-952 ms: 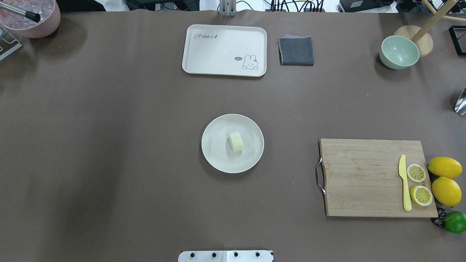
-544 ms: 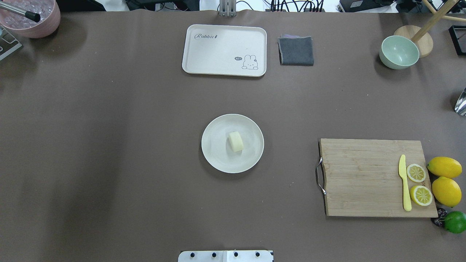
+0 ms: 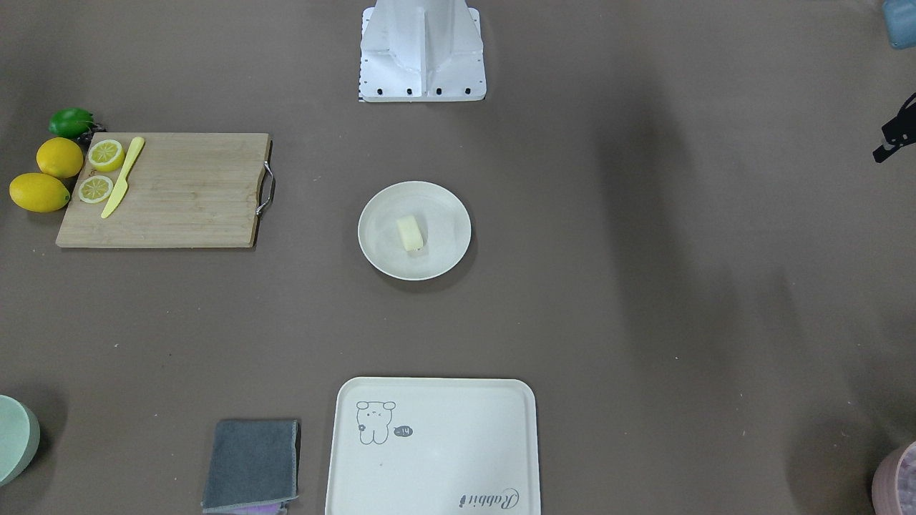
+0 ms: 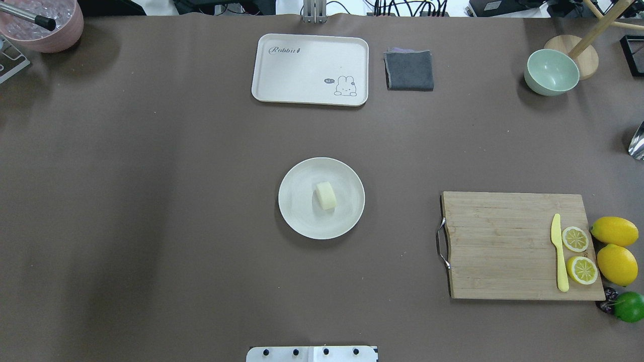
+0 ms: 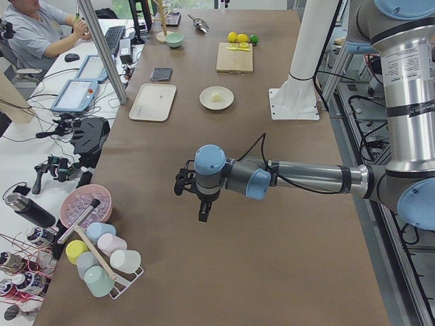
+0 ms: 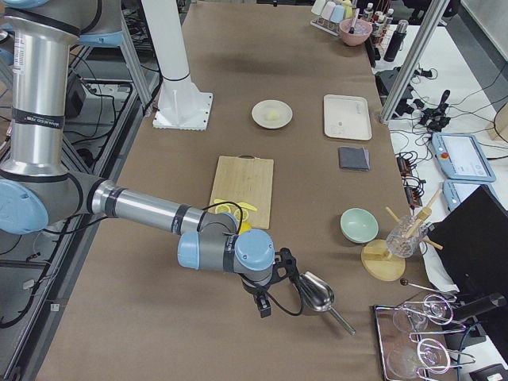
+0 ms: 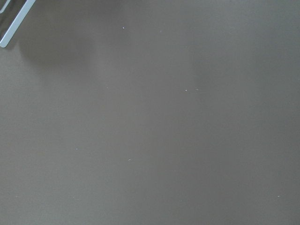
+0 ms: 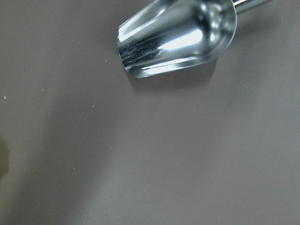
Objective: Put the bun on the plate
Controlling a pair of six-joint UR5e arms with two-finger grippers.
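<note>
The pale cream bun [image 4: 326, 195] lies on its side in the middle of the round off-white plate [image 4: 297, 216], at the table's centre; the front-facing view shows the same bun [image 3: 410, 233] and plate [image 3: 447, 207]. No gripper touches either. My left gripper [image 5: 202, 212] hangs over bare table far to the left of the plate. My right gripper [image 6: 266, 298] hovers far to the right beside a metal scoop [image 6: 317, 294]. Both show only in side views, and both are open.
A cream tray [image 4: 310, 69] and grey cloth [image 4: 409, 70] lie at the far edge, with a green bowl [image 4: 551, 72] at far right. A cutting board [image 4: 503, 246] holds lemon slices and a yellow knife [image 4: 559, 253]. Whole lemons [image 4: 615, 246] sit beside it.
</note>
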